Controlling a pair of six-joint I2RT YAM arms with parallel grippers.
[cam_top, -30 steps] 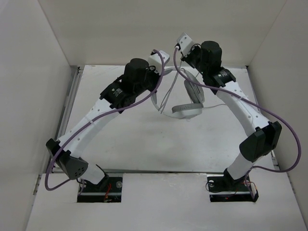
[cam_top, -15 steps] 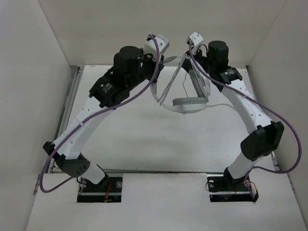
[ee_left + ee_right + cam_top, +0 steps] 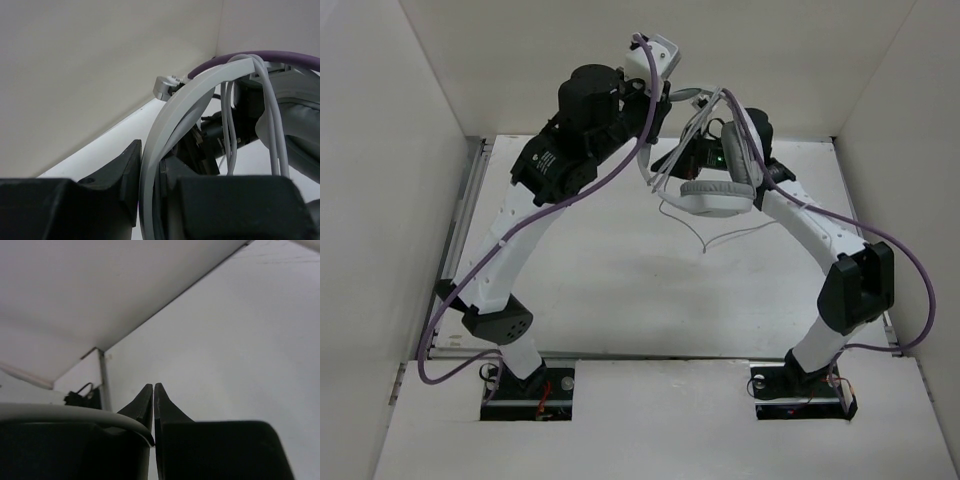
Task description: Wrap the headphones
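The white and light-grey headphones (image 3: pixel 716 196) hang in the air between both arms, one earcup facing up at me. My left gripper (image 3: pixel 670 98) is raised high and is shut on the curved headband (image 3: pixel 172 112); its jaws (image 3: pixel 150 155) pinch the band between them. Thin grey cable (image 3: pixel 229 125) strands run over the band, and a loose length (image 3: pixel 705 240) dangles below the earcup. My right gripper (image 3: pixel 153 386) sits behind the headphones, mostly hidden in the top view. Its jaws are pressed together on the thin grey cable. A light-grey headphone part (image 3: pixel 75 412) lies over its left finger.
The white table (image 3: pixel 620 280) is boxed in by pale walls on the left, back and right. A metal rail (image 3: pixel 465 200) runs along the left edge. Thick purple arm cables (image 3: pixel 610 175) loop off both arms.
The left arm has risen and both arms have drawn together at the back, lifting the headphones higher. The right gripper has dropped a little, and the cable now dangles beneath the earcup.
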